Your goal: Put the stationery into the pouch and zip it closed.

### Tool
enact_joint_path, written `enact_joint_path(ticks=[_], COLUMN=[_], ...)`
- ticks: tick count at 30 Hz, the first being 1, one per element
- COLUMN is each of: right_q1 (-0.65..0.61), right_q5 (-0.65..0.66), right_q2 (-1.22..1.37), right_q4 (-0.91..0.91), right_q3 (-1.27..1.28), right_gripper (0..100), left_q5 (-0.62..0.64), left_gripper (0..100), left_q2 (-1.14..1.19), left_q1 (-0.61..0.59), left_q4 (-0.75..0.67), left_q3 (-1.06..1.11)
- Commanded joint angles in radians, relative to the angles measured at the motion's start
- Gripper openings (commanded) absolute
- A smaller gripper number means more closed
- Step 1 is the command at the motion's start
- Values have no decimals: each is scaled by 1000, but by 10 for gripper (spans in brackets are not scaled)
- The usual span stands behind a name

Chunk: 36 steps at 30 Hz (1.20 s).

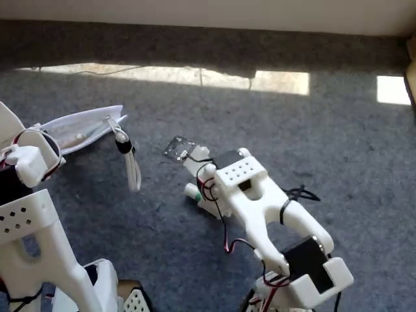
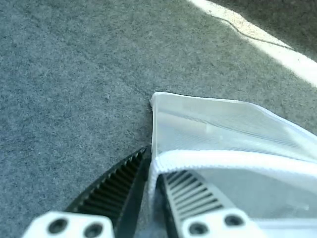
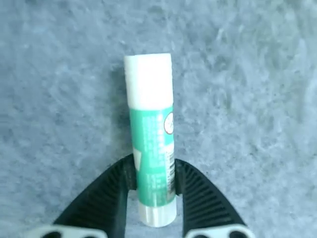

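Right pincer [image 3: 151,166] clenched on glue stick [image 3: 148,114], left pincer [image 2: 151,163] pinching the pouch [image 2: 223,129] by its edge!
Stick lies on the bench [image 1: 325,143], well apart from that pouch.

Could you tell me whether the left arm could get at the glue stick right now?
Probably not: the left gripper is clamped on the edge of the pouch, and the right gripper holds the glue stick.
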Motion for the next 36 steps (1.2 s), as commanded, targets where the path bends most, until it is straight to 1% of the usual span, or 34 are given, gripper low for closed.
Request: enact_joint_path(ticks=[1,4,10,12,15,17,22,26,30,36], right_q1=[39,41,33,24,2,-15,-39,-50,-79,-104], right_q5=[20,20,12,-51,-129,-132,-135,-138,-227,-239], right_q2=[45,99,113,113,113,113,113,113,119,122], right_q4=[12,22,182,216,240,240,240,226,96,-7], right_q3=[-102,-162,-271,-300,-323,-321,-318,-325,-318,-318], right_gripper=[21,24,29,63,141,168,173,173,173,170], left_q5=[-6,-6,-6,-6,-8,-8,-8,-8,-8,-8], left_gripper=[7,7,7,7,7,7,7,7,8,8], left_q2=[-28,-28,-25,-25,-24,-24,-24,-24,-28,-30], left_q1=[-8,-8,-8,-8,-8,-8,-8,-8,-8,-8], left_q4=[-14,-14,-17,-17,-20,-20,-20,-21,-35,-57], left_q3=[-8,-8,-8,-8,-8,-8,-8,-8,13,31])
